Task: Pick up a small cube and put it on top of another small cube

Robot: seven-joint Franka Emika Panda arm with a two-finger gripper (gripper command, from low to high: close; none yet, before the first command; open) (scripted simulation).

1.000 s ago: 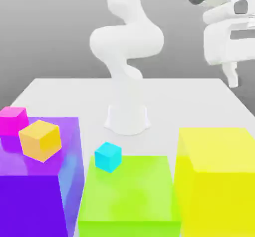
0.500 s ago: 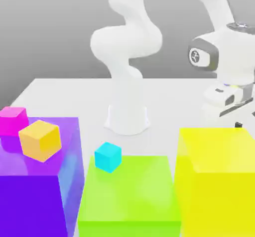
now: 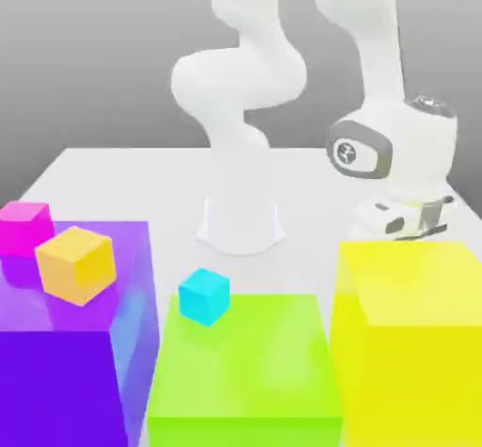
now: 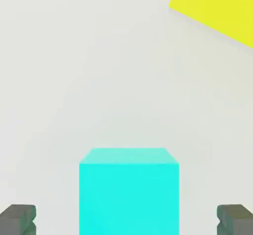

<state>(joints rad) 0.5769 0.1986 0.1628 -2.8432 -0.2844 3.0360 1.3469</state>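
Note:
The small cube, plain turquoise, rests on the white table in the hand view. My gripper is open, with a dark fingertip on each side of the cube and a clear gap on both sides. In the exterior view my gripper hangs low just behind the big yellow block, which hides the turquoise cube. A sky-blue small cube sits at the back left corner of the green block. An orange small cube and a magenta small cube rest on the purple block.
Three big opaque blocks, purple, green and yellow, line the front of the white table. The arm's white base stands mid-table. A corner of the yellow block lies close to the turquoise cube.
The hand has come down from the upper right of the exterior view and shifted slightly left, ending low behind the yellow block. Its fingers have stayed open. The cubes have not moved.

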